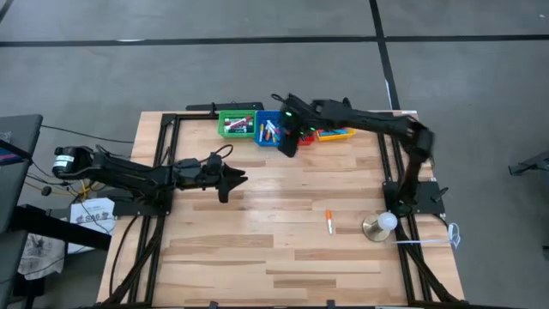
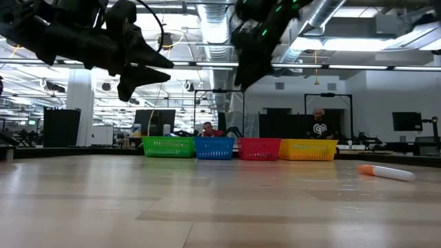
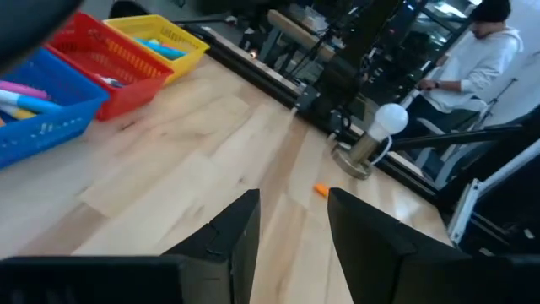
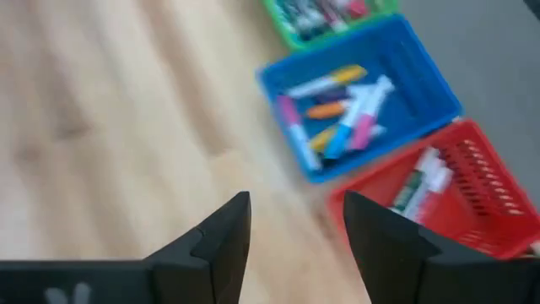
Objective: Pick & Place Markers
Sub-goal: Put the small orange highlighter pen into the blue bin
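One orange-and-white marker (image 1: 328,221) lies flat on the wooden table, right of centre; it also shows in the low view (image 2: 386,172). Along the far edge stand the green bin (image 1: 236,124), blue bin (image 4: 363,93), red bin (image 4: 447,194) and yellow bin (image 1: 336,134), each holding several markers. My right gripper (image 4: 295,228) hangs open above the table just in front of the blue and red bins, nothing between its fingers. My left gripper (image 3: 291,224) is open over the table's left-middle (image 1: 232,180), pointing toward the lone marker's orange tip (image 3: 321,190).
A white bulb on a brass base (image 1: 380,225) stands close to the right of the loose marker. Black frame rails (image 1: 163,163) run along the table's left and right sides. Seated people (image 3: 472,59) are in the room beyond the table.
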Robot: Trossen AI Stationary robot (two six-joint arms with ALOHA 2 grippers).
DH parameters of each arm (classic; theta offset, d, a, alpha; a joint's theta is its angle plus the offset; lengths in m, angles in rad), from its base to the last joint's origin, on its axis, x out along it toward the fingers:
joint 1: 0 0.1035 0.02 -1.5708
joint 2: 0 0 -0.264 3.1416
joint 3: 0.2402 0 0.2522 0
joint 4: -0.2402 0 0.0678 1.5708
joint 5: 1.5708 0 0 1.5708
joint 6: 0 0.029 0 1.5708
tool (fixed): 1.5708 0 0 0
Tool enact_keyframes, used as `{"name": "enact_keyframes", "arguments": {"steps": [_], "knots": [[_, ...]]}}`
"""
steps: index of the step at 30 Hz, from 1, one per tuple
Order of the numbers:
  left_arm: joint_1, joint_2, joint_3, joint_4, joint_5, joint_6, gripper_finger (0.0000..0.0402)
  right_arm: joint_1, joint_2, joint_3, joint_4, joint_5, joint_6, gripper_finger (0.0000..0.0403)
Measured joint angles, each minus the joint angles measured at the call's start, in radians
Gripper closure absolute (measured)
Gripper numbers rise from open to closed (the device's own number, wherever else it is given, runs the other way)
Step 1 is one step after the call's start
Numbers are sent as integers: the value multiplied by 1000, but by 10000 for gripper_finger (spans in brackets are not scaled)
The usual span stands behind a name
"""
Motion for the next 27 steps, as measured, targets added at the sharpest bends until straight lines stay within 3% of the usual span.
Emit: {"name": "enact_keyframes", "arguments": {"steps": [5, 11, 19, 27], "knots": [[-48, 11, 0, 28, -3, -6, 262, 122, -222, -249, 68, -68, 88, 228], [-95, 40, 0, 81, -47, -57, 262, 314, -365, -468, 113, -20, 309, 224], [-147, 109, 0, 96, -121, -56, 262, 542, -358, -569, 158, 170, 487, 203], [-185, 110, 0, 144, -118, -102, 262, 612, -304, -569, 139, 276, 735, 204]]}}
